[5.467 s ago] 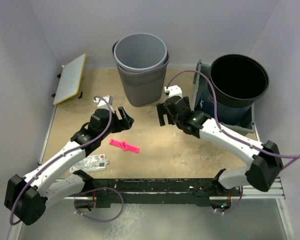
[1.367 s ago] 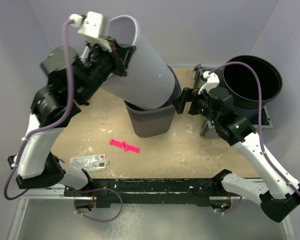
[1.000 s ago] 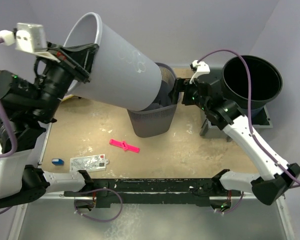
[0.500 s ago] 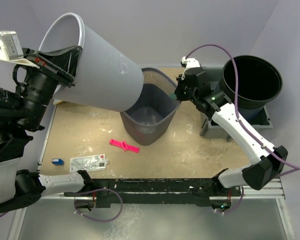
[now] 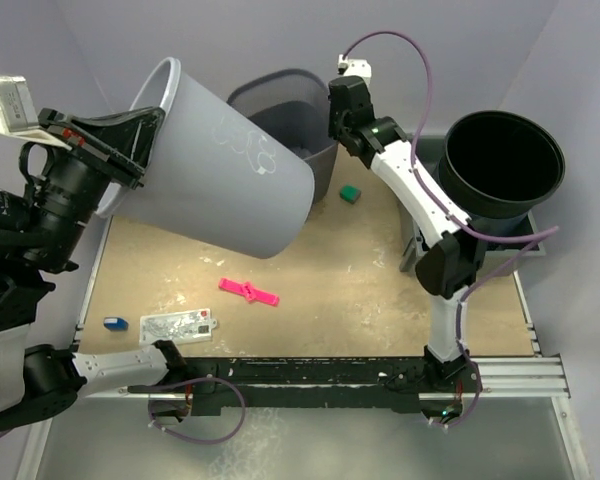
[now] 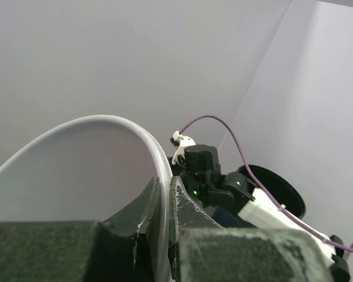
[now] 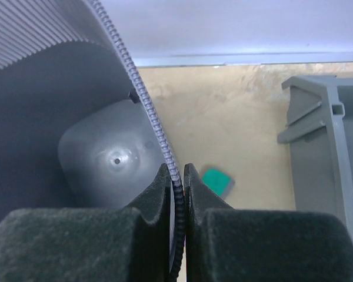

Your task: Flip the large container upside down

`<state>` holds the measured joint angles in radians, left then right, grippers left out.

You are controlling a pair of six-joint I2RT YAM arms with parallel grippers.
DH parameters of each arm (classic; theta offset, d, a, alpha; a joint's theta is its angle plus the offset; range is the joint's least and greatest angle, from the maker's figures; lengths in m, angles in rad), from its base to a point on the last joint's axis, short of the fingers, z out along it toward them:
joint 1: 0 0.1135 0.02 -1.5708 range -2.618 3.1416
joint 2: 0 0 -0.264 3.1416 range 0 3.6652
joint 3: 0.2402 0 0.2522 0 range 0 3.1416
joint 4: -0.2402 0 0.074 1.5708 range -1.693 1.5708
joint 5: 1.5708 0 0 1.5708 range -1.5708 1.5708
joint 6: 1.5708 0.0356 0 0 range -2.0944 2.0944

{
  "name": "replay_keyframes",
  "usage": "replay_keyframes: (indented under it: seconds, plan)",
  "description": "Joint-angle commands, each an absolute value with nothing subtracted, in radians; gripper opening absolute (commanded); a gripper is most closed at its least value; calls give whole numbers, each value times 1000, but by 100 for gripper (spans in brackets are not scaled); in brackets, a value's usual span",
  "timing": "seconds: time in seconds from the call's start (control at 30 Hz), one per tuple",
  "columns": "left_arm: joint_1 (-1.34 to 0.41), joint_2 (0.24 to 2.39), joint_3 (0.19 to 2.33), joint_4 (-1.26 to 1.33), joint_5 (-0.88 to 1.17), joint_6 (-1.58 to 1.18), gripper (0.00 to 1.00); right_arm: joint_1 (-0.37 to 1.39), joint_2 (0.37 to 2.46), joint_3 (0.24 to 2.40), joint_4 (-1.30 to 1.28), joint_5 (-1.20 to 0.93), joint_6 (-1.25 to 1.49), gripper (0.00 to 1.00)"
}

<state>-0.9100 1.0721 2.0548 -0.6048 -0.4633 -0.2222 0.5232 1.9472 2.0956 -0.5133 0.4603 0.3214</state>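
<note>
The large light grey bin (image 5: 220,175) hangs in the air, tipped on its side: open mouth up and left, closed base down and right, overlapping the dark grey ribbed bin (image 5: 288,108) behind

Overhead looks down; wrist views (near) share its large container (image 5: 220,170), ribbed bin (image 5: 280,110).

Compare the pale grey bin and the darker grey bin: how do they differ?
The pale grey bin is smooth-walled; the darker grey bin is ribbed. The pale grey bin hangs above the table, tipped mouth-left; the darker grey bin sits low at the back, mouth up. Shared: each is pinched at the rim, by the left gripper and right gripper.
</note>
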Motion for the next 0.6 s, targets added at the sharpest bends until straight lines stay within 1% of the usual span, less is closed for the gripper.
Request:
replay_keyframes:
  seconds: [0.0,0.03,0.07,0.1,0.13,0.2,0.23,0.27,0.4,0.57]
  plan:
    - [-910,1076,2009,-543,-421,-282,0,489,2025,2257,-480,611,309,0]
    - [-910,1072,1985,-537,-410,-295,0,486,2038,2276,-482,603,308,0]
    - [-910,1066,1951,-519,-402,-310,0,483,2045,2289,-488,591,310,5]
    - [-910,1056,1915,-502,-393,-326,0,482,2044,2290,-489,576,311,12]
    - [-910,1049,1881,-490,-383,-341,0,481,2039,2281,-484,562,312,25]
    - [-909,1044,1824,-476,-377,-372,0,481,2010,2238,-464,528,310,53]
    - [-909,1044,1785,-467,-370,-385,0,482,1991,2210,-452,520,310,65]
    - [-910,1043,1757,-455,-360,-406,0,481,1971,2184,-443,506,311,73]
    - [-910,1033,1638,-399,-331,-462,0,481,1884,2103,-424,482,304,88]
    - [-910,1018,1490,-287,-295,-527,0,482,1757,2041,-438,423,294,97]
